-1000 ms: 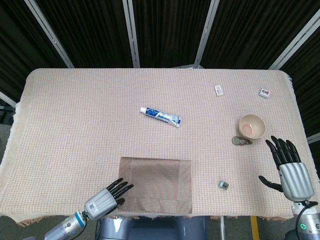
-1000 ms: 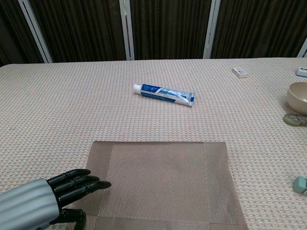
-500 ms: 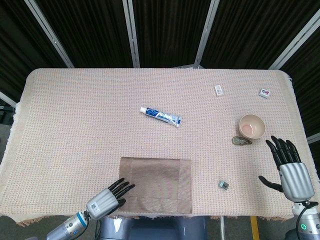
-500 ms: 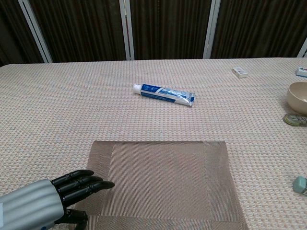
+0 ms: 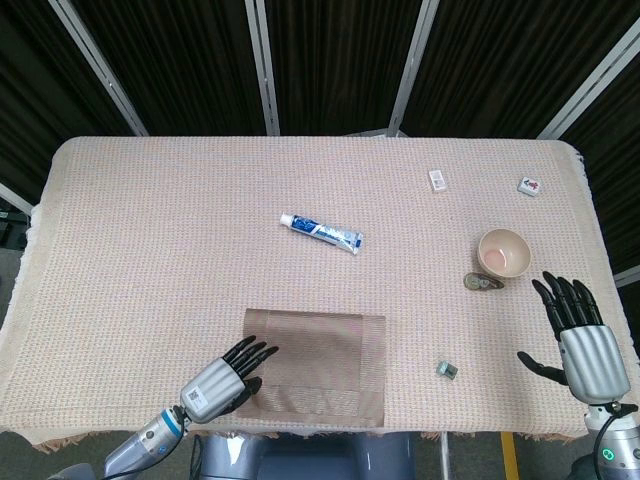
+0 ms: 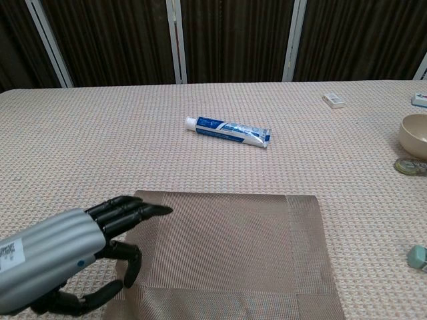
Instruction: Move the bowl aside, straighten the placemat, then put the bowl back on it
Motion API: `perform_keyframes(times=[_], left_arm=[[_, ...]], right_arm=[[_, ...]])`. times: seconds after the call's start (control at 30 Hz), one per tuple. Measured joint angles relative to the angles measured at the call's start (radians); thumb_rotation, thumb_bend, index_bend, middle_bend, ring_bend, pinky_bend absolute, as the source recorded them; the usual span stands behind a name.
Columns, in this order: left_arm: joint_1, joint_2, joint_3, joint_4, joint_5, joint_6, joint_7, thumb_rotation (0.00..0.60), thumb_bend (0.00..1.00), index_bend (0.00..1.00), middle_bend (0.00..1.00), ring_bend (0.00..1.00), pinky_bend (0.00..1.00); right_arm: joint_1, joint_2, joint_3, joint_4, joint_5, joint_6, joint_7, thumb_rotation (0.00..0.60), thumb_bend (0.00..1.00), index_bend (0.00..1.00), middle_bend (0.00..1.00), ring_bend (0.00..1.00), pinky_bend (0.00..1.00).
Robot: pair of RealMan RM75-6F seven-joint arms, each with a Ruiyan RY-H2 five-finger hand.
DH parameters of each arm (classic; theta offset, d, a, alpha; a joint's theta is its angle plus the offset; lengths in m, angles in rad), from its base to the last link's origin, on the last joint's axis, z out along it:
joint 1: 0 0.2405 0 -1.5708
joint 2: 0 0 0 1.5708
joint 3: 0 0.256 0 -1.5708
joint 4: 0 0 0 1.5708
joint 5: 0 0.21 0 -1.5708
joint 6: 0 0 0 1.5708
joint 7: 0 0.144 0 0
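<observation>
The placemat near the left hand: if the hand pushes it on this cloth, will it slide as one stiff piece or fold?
The placemat looks thin, woven and flat, so it is probably light and flexible. The tablecloth is textured, so it may grip. Pushed from one edge by the left hand, it could wrinkle rather than slide whole.

The bowl [image 6: 415,135] is cut by the right edge in the chest view. The left hand [image 6: 63,257] hides the placemat's [image 6: 227,243] left border there.
</observation>
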Motion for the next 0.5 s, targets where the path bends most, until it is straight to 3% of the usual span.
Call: perform_keyframes(times=[0.3, 0.5], left_arm=[[-0.084, 0.023, -0.19, -0.168, -0.149, -0.062, -0.041, 0.6, 0.55, 0.65, 0.0, 0.0, 0.0], [-0.137, 0.041, -0.347, -0.242, -0.333, -0.127, -0.086, 0.6, 0.59, 0.66, 0.0, 0.0, 0.0]], right_arm=[[-0.001, -0.004, 0.0, 0.008, -0.003, -0.002, -0.014, 0.6, 0.0, 0.0, 0.0, 0.0, 0.0], [0.001, -0.01, 0.005, 0.015, 0.01, -0.012, -0.021, 0.6, 0.0, 0.0, 0.0, 0.0, 0.0]])
